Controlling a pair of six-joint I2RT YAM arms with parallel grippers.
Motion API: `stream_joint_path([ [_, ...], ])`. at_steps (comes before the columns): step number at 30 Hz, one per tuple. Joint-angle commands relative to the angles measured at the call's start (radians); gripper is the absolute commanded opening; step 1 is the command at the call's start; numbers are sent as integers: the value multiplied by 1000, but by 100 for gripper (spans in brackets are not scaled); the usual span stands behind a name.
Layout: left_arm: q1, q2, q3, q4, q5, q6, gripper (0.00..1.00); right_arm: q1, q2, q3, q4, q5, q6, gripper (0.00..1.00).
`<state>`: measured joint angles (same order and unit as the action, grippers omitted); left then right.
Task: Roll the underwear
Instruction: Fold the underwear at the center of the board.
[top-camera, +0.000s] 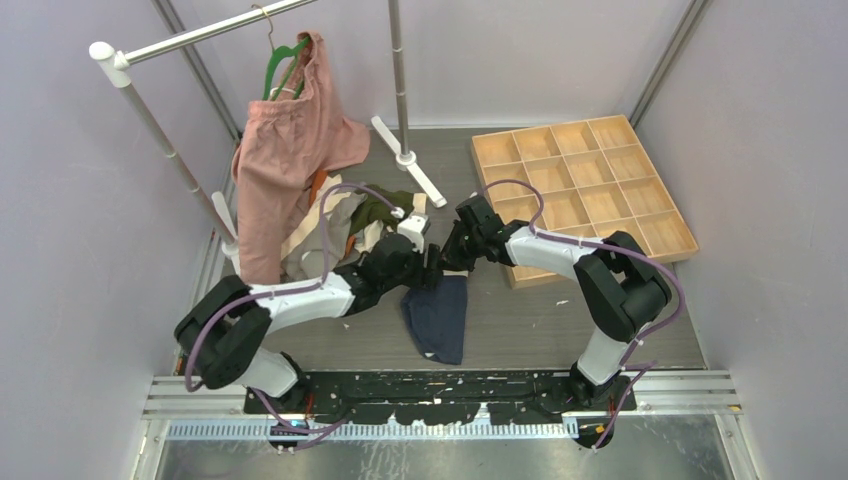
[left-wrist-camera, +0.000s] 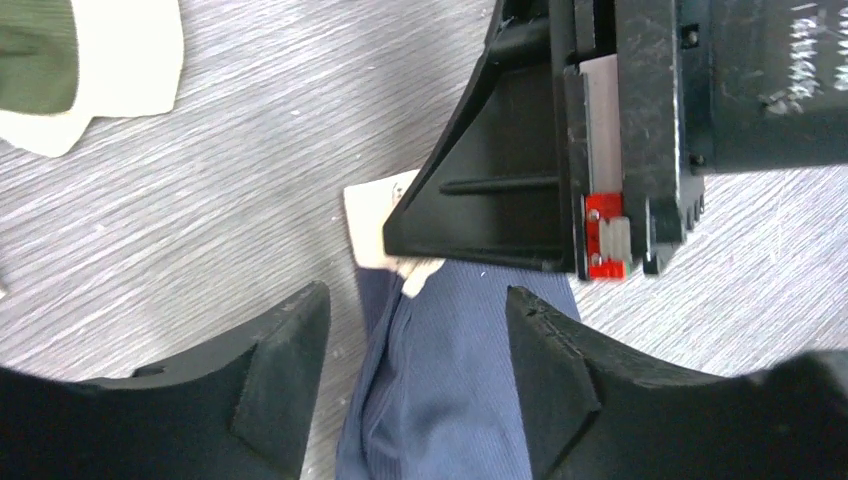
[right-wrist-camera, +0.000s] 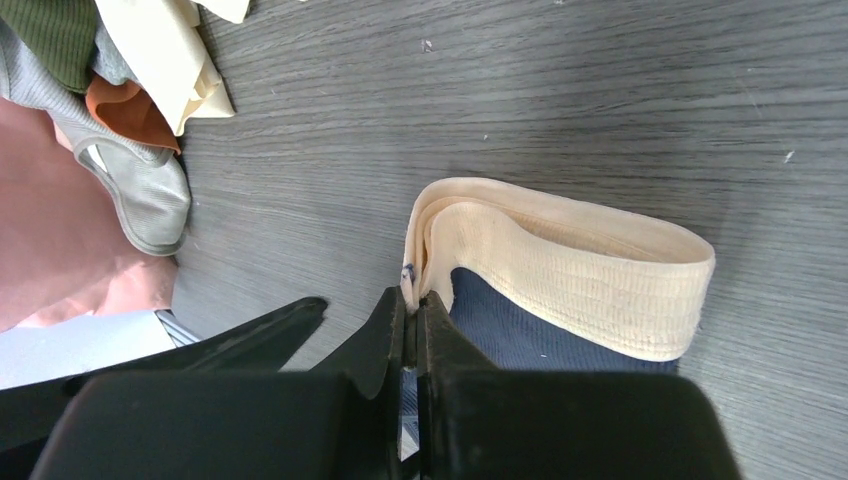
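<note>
Navy underwear (top-camera: 438, 318) with a cream waistband (right-wrist-camera: 600, 280) lies flat on the table between the arms. My right gripper (right-wrist-camera: 411, 300) is shut on the folded left end of that waistband, at the garment's far edge (top-camera: 452, 262). My left gripper (left-wrist-camera: 418, 300) is open just beside it, its fingers (left-wrist-camera: 285, 350) straddling the navy fabric (left-wrist-camera: 450, 400) without pinching it. In the left wrist view the right gripper's black body covers most of the waistband. In the top view both grippers meet over the garment's far end (top-camera: 432, 265).
A pile of more underwear (top-camera: 350, 215) in olive, grey, orange and cream lies left of the grippers. A large pink garment (top-camera: 290, 150) hangs on a green hanger from the rack (top-camera: 130, 60). A wooden compartment tray (top-camera: 585, 190) sits at the back right.
</note>
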<state>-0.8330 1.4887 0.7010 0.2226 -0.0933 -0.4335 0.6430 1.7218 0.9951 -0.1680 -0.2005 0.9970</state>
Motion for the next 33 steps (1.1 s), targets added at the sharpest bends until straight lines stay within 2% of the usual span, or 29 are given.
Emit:
stream_joint_path([
  [1,-3,-117,-56,-83,-86,-15,68,-2,-30,30,7,15,-18,1],
  [4,-3,-180,-116,-120,-113,-48,75,-2,-33,31,5,13,-19,1],
  [5,-3,-198,-135,-123,-108,-59,84,-3,-33,31,5,13,-21,1],
  [7,-3,-222,-164,-125,-80,-75,90,-3,-34,33,5,11,-22,1],
  [11,-3,-235,-201,-106,-21,-91,98,-3,-37,33,4,6,-24,1],
  [14,-3,-234,-210,-97,4,-88,98,-3,-39,33,4,3,-25,1],
  [18,-3,-217,-209,-94,27,-85,87,-3,-42,32,4,5,-26,1],
  [22,-3,-203,-208,-101,33,-84,65,-2,-45,36,2,9,-25,1],
  [33,-3,-217,-171,-211,22,-42,20,-12,-22,75,-13,7,-45,1],
])
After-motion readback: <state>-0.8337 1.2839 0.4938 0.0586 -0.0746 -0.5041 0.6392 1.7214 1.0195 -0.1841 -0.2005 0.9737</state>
